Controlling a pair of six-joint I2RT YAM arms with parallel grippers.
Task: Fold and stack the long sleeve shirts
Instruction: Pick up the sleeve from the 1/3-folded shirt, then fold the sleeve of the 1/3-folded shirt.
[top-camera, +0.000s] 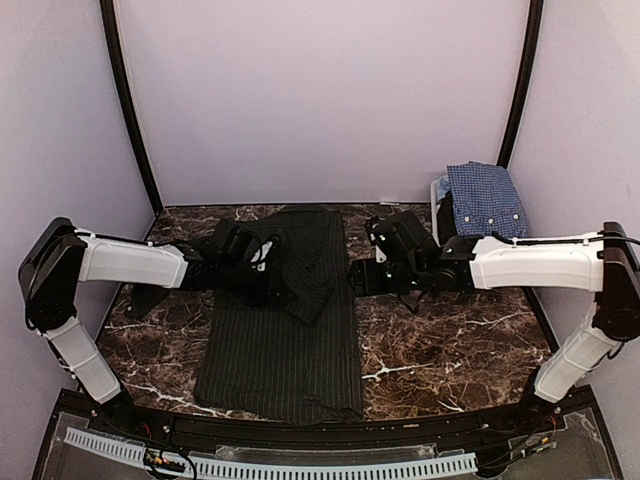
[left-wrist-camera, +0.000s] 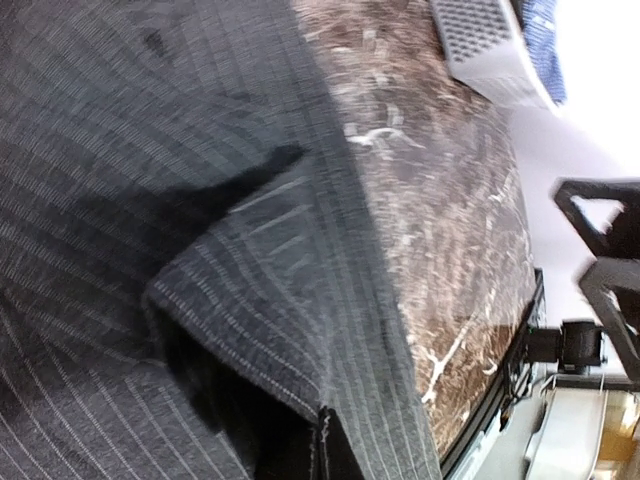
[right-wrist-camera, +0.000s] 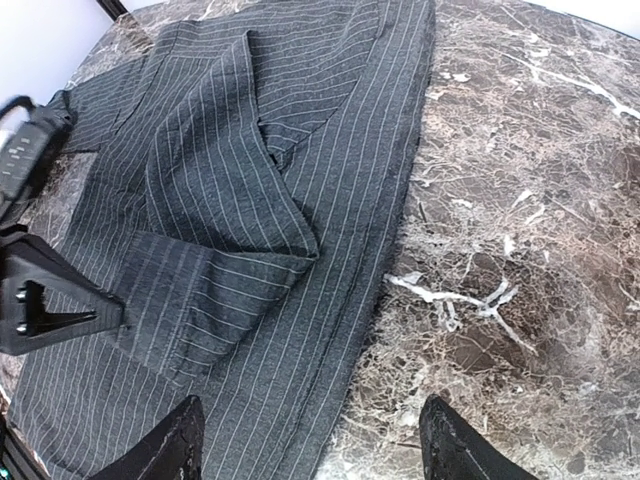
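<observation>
Pinstripe shirt (top-camera: 280, 350) x1, check shirt (top-camera: 485, 200) x1

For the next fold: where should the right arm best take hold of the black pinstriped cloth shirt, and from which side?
Probably the black pinstriped cloth shirt at its straight right edge, coming from the right over the bare brown marble table: that edge lies flat and free, facing the open right pincer.

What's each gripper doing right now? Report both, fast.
Left gripper: shut on the black pinstriped shirt, at its folded sleeve.
Right gripper: open, holding nothing, above the shirt's edge.
</observation>
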